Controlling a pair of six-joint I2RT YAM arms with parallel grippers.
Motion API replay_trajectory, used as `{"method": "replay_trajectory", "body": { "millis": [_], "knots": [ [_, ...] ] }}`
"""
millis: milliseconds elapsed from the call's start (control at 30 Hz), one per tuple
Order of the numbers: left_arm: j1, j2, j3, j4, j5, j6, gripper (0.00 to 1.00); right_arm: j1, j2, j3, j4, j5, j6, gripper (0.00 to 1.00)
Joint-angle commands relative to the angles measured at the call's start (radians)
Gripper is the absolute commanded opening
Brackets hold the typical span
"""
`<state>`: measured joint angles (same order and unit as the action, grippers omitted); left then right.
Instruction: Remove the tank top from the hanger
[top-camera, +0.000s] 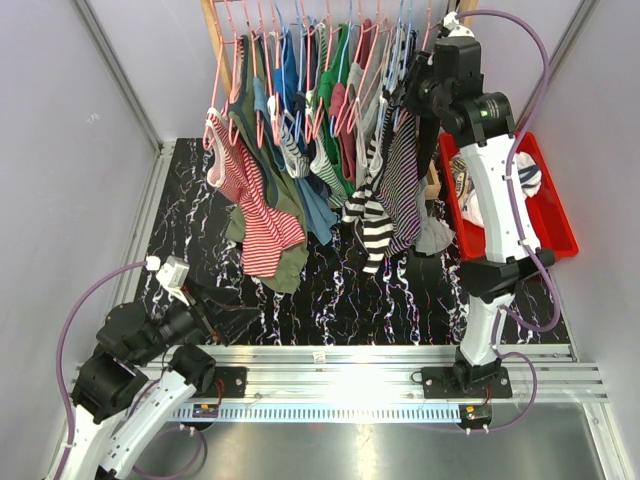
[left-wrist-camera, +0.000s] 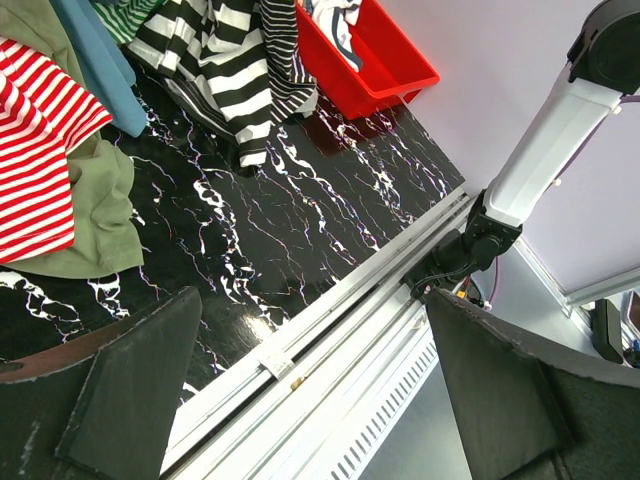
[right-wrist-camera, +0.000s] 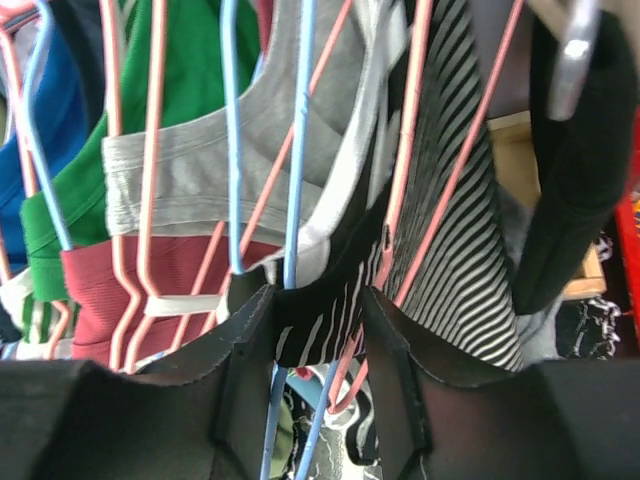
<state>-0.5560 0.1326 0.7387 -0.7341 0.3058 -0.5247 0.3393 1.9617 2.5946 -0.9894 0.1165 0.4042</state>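
right gripper (right-wrist-camera: 318, 345) on the striped tank top (right-wrist-camera: 455, 220)
from above, the tank top hangs at 1 o'clock among other clothes (top-camera: 265, 200). the right jaws are still part open around a fold of it, with a blue hanger (right-wrist-camera: 297, 140) wire between them. the left gripper (left-wrist-camera: 310, 400) rests at 7 o'clock, jaws wide apart, holding nothing.
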Motion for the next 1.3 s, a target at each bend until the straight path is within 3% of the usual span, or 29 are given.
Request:
{"method": "replay_trajectory", "body": {
  "millis": [0,100,200,367,467,533,633,767,833,867,900,933,967,1067,1133,1200,1267],
  "knots": [
    [0.001,-0.013,0.019,0.021,-0.004,0.006,0.99,0.006,-0.069,-0.048,0.028,0.071,-0.013,0.45],
    [-0.001,-0.014,0.014,0.025,-0.004,0.005,0.99,0.006,-0.093,-0.085,0.029,0.089,-0.024,0.45],
    [0.001,-0.014,0.014,0.027,0.001,0.005,0.99,0.007,-0.116,-0.114,0.038,0.055,-0.039,0.55],
    [0.001,-0.016,0.021,0.025,-0.004,0.008,0.99,0.007,-0.274,-0.293,0.186,-0.026,-0.059,0.88],
    [0.001,-0.013,0.022,0.03,-0.008,0.009,0.99,0.006,-0.435,-0.476,0.292,-0.092,-0.059,0.93],
    [0.001,-0.004,0.03,0.029,-0.016,0.012,0.99,0.007,-0.544,-0.692,0.35,-0.176,-0.044,0.94],
    [0.001,0.004,0.039,0.021,-0.03,0.019,0.99,0.009,-0.838,-1.029,0.471,-0.302,-0.019,0.98],
    [0.001,0.002,0.036,0.007,-0.066,0.017,0.99,0.009,-1.063,-1.348,0.423,-0.376,0.027,0.99],
    [0.001,0.012,0.024,0.001,-0.089,0.019,0.99,0.009,-1.151,-1.494,0.379,-0.315,0.048,1.0],
    [0.001,0.027,0.019,-0.002,-0.099,0.02,0.99,0.007,-1.241,-1.536,0.368,-0.276,0.054,0.98],
    [0.001,0.033,0.013,-0.002,-0.106,0.02,0.99,0.009,-1.282,-1.609,0.357,-0.197,0.056,0.89],
    [0.001,0.038,0.011,-0.001,-0.125,0.023,0.99,0.007,-1.319,-1.637,0.332,-0.145,0.058,0.4],
    [-0.001,0.038,0.008,0.001,-0.141,0.026,0.99,0.009,-1.374,-1.656,0.309,-0.079,0.07,0.0],
    [0.001,0.007,-0.002,-0.004,-0.24,0.028,0.84,0.009,-1.42,-1.744,0.252,0.282,0.133,0.0],
    [0.001,-0.008,-0.013,0.001,-0.261,0.02,0.8,0.007,-1.414,-1.866,0.32,0.365,0.136,0.0],
    [0.001,-0.011,-0.015,-0.008,-0.269,0.011,0.8,0.007,-1.388,-1.965,0.43,0.353,0.057,0.0],
    [0.001,-0.021,-0.019,-0.011,-0.275,0.002,0.88,0.009,-1.359,-2.022,0.588,0.39,0.059,0.0]
  ]
}}
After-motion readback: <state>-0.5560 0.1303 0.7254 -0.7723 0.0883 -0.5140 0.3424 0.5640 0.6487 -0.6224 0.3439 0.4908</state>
